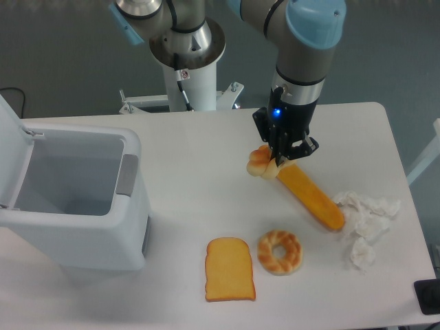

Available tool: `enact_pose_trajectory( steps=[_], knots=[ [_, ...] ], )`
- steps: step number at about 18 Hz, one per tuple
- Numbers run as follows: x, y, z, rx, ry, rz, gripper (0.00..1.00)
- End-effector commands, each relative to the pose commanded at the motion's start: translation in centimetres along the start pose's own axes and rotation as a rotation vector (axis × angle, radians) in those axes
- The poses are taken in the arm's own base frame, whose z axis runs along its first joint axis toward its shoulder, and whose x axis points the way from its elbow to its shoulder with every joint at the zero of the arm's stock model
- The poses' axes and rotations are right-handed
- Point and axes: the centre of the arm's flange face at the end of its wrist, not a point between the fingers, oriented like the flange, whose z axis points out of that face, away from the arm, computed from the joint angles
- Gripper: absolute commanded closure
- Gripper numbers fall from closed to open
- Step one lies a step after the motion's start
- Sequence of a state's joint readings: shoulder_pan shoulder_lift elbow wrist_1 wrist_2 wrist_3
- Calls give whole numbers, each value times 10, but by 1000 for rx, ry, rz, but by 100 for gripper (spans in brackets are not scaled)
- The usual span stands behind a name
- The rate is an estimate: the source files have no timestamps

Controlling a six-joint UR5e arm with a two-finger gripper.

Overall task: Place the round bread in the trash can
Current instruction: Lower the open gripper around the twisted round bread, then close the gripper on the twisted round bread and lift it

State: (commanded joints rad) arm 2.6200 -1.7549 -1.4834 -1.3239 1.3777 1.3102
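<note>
The round bread (259, 163), a small lumpy golden bun with pale folds, is at the table's middle right, next to the upper end of the long orange baguette (311, 195). My gripper (276, 159) comes straight down over the bun, with its dark fingers closed around the bun's right side. The bun is lifted off the table. The trash can (75, 199), a boxy white bin with a grey panel, stands at the left with its lid (12, 152) swung open.
A ring-shaped bread (280, 252) and a toast slice (229, 269) lie near the front edge. Crumpled white paper (364, 221) lies at the right, touching the baguette's lower end. The arm's white base (189, 69) stands behind the table.
</note>
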Motion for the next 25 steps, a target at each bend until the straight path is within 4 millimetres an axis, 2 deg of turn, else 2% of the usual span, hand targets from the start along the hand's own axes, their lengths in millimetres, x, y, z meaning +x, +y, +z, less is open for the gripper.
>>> enact_pose_trajectory(
  steps=[4, 8, 13, 22, 25],
  knots=[
    [2, -1, -12, 45, -6, -36, 91],
    [11, -9, -30, 119, -11, -157, 91],
    [12, -25, -50, 251, 13, -317, 91],
    [28, -44, -73, 403, 92, -478, 91],
    [32, -54, -74, 452, 143, -528, 91]
  ],
)
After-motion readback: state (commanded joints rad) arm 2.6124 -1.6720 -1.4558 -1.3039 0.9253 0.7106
